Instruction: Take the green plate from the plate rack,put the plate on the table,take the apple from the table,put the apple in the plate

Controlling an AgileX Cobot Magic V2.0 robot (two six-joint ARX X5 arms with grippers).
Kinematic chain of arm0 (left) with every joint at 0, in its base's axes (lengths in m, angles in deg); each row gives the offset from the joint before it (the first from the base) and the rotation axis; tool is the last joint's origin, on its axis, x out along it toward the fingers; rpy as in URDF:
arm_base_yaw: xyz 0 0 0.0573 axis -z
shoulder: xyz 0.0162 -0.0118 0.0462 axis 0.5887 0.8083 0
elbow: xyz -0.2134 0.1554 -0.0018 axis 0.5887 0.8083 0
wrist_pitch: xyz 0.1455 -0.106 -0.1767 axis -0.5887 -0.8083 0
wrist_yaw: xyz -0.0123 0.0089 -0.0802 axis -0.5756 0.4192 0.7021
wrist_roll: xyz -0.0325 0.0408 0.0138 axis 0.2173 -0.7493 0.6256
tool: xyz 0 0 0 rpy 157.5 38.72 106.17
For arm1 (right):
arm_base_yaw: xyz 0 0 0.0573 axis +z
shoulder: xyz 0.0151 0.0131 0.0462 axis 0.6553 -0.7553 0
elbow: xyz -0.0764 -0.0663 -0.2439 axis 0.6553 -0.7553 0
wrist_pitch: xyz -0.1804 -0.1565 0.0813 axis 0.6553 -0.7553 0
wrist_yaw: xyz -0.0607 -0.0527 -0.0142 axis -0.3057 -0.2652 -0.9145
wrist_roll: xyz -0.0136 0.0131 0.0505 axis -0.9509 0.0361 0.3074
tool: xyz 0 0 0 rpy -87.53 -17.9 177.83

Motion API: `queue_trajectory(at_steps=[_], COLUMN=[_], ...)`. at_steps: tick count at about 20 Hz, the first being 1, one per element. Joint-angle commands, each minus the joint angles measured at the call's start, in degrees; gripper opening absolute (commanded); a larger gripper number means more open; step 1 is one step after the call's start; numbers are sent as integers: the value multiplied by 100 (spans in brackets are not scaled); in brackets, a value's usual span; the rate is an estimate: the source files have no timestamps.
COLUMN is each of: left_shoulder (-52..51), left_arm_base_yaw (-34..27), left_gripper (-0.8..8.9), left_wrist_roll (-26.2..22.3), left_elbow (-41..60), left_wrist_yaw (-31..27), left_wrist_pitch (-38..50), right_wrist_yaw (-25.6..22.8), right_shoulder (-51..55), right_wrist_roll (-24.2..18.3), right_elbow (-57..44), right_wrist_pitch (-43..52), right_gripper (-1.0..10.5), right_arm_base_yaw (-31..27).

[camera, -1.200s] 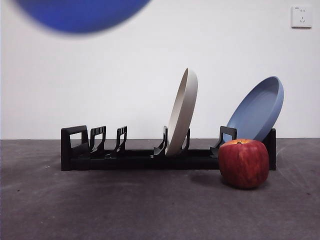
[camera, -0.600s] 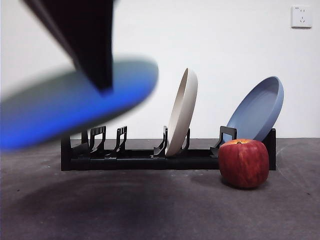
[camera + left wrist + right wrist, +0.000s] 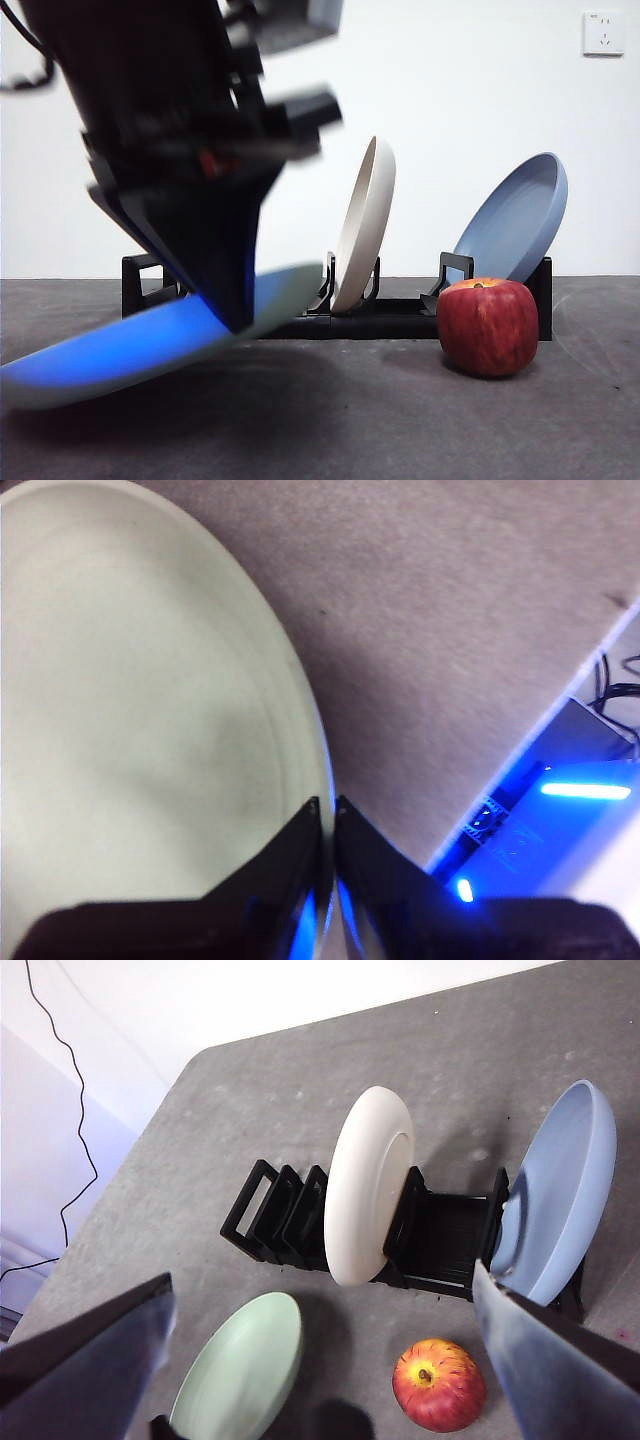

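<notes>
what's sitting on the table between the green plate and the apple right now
Nothing: in the right wrist view only bare table separates the green plate, held by the left gripper, from the apple.

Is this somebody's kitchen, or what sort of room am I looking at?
Probably a robot test room, not a kitchen: a bare grey table against a plain white wall, one plate rack, an apple, and loose cables.

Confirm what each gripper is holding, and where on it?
The left gripper pinches the green plate at its rim, one jaw on each face. The right gripper is open, holding nothing.
</notes>
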Motion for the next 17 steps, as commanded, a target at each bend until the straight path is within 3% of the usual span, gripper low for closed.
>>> queue_trajectory(at_steps=[1, 6, 17], left_shoulder=[348, 960, 1036], left_arm_base_yaw=[-160, -308, -323], left_gripper=[-9, -9, 27], left_wrist_roll=[-249, -326, -297], left_elbow=[55, 55, 55], left_wrist_yaw=[291, 970, 1346], left_wrist_pitch=[229, 520, 424], right_wrist_yaw=[24, 24, 26], right_shoulder=[-2, -2, -2], right_wrist_roll=[-59, -63, -63], right_elbow=[20, 20, 20], right_wrist_pitch=[0, 4, 2], right_gripper=[500, 500, 500], right_arm_base_yaw=[4, 4, 4])
